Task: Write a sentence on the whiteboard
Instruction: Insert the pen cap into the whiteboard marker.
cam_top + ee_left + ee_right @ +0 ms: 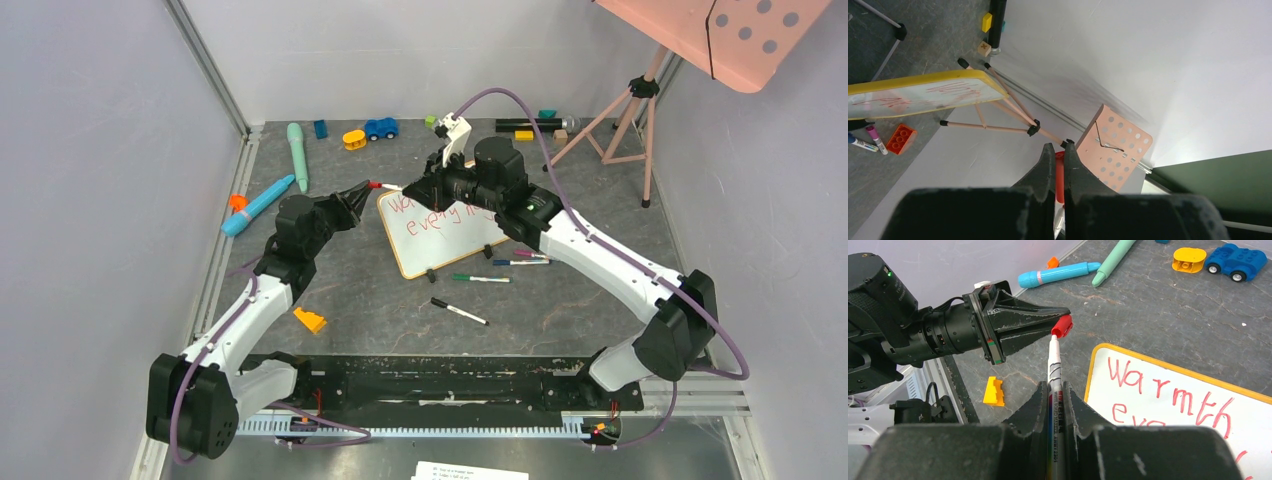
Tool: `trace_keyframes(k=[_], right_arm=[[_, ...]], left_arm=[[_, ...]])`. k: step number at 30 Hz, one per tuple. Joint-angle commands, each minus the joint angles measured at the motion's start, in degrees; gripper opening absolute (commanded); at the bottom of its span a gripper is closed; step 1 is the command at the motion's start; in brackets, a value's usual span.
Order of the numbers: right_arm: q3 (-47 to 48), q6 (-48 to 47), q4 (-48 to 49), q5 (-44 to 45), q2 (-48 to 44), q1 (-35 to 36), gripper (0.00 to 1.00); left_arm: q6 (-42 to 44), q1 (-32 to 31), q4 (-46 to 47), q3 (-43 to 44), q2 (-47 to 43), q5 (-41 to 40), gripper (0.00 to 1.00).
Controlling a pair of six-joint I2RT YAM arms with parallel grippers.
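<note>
Two grippers meet over far-left corner of whiteboard point(450, 245), at worktop point(380, 300) centre: left gripper point(1064, 316) pinches red cap point(1062, 326), right gripper point(1053, 387) clamps marker point(1055, 365). Red sentence point(432, 217) partly hidden.

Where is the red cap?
In the right wrist view, the red cap sits at the marker tip, pinched by the left gripper, left of the whiteboard.
</note>
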Motion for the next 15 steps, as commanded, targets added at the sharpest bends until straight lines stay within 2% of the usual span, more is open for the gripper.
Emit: trace_keyframes(k=[1,15], right_arm=[[-0.04,-0.12,2.41,-0.74,0.66,-0.03,0.00],[0.46,-0.46,1.88,0.11,1.75,-0.05,0.00]], left_arm=[[-2.88,-0.36,1.84,1.54,0.05,0.67,0.02],[-2.48,-0.62,2.42,1.81,0.39,1.55,0.02]])
